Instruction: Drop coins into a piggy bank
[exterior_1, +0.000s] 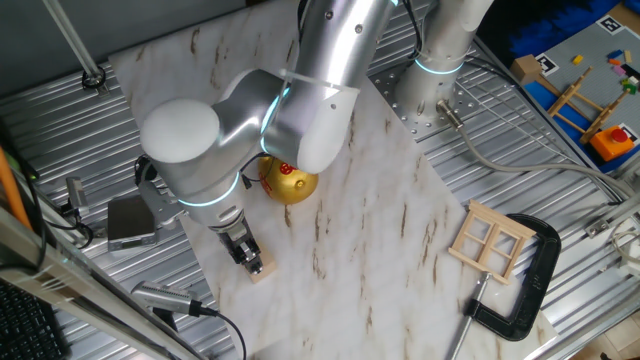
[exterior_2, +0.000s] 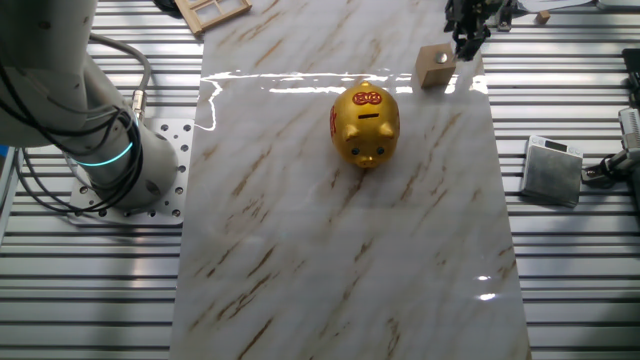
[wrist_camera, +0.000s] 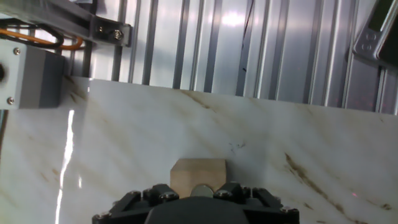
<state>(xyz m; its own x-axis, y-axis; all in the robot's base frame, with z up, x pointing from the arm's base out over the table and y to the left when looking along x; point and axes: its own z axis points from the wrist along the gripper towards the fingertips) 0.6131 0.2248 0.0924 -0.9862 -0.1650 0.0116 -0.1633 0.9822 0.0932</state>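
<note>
In one fixed view, a small grey box (exterior_1: 130, 221) sits at the left on the ribbed metal table (exterior_1: 560, 200), just off the edge of the marble-patterned board (exterior_1: 380, 230) that covers the middle of it. To its right the silver arm (exterior_1: 250, 120) bends low over the board, and its gripper (exterior_1: 245, 252) points down at a pale wooden cube (exterior_1: 260, 268) near the board's left edge; the dark fingers are a little above the cube's top, but whether they are apart or clamped on anything cannot be told from here. Further right, partly hidden behind the arm, stands the gold piggy bank (exterior_1: 291, 182) with red markings on its back, near the cube but not touching it. At the far right a small wooden window frame (exterior_1: 491, 243) lies at the board's corner beside a black C-clamp (exterior_1: 525, 285). The other fixed view shows the piggy bank (exterior_2: 366, 124) upright in the middle of the board with the slot on top, the cube (exterior_2: 436, 66) to its right, and the gripper (exterior_2: 468, 35) just above the cube. In the hand view the cube (wrist_camera: 198, 175) lies directly ahead of the gripper (wrist_camera: 200, 194), and a small round grey disc, apparently one of the coins (wrist_camera: 200, 190), lies on top of the cube; the open fingers are above it and hold nothing.
</note>
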